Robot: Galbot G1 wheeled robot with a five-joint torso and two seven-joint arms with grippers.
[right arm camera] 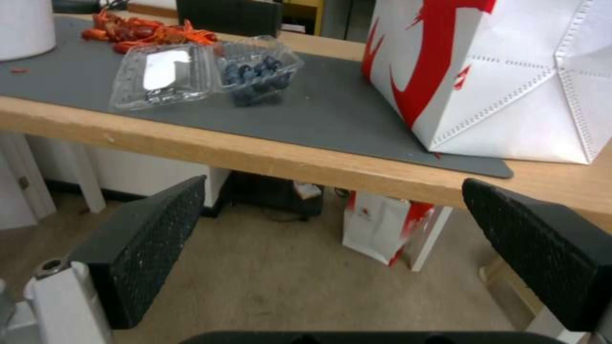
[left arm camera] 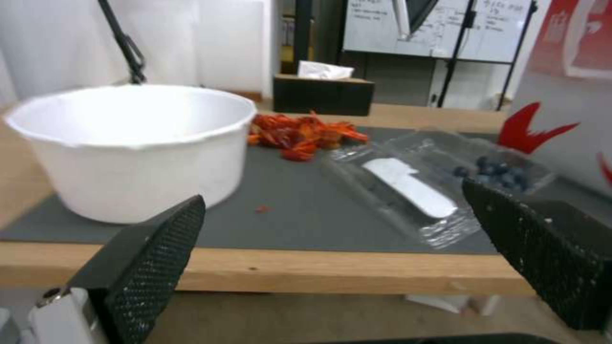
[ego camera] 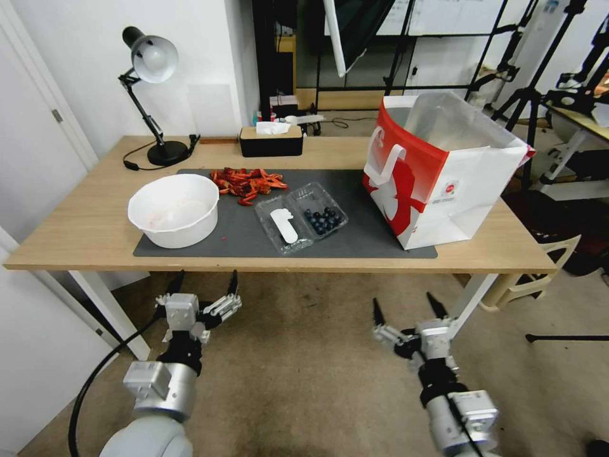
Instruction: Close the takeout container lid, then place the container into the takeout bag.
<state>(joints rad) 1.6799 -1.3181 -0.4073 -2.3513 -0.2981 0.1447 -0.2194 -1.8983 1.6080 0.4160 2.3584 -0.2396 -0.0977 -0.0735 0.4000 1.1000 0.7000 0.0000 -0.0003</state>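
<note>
Both claws spread wide below the table edge, left gripper [ego camera: 204,284] nearer; I'd sweep the labelled lid [ego camera: 283,226] over the blueberry punnet [ego camera: 325,218], pressing evenly.

The bag [ego camera: 438,184] is showing red and white. Dark blue berries are sitting in the clear container [ego camera: 302,217]. The bowl [ego camera: 174,209] is looking white on a grey mat [ego camera: 355,238].

- We see a white bowl [ego camera: 174,209] on the gray mat [ego camera: 355,244].
- Red crayfish shells [ego camera: 247,182] lie beside it.
- Behind them stand a black tissue box [ego camera: 271,141] and a desk lamp [ego camera: 152,63].
</note>
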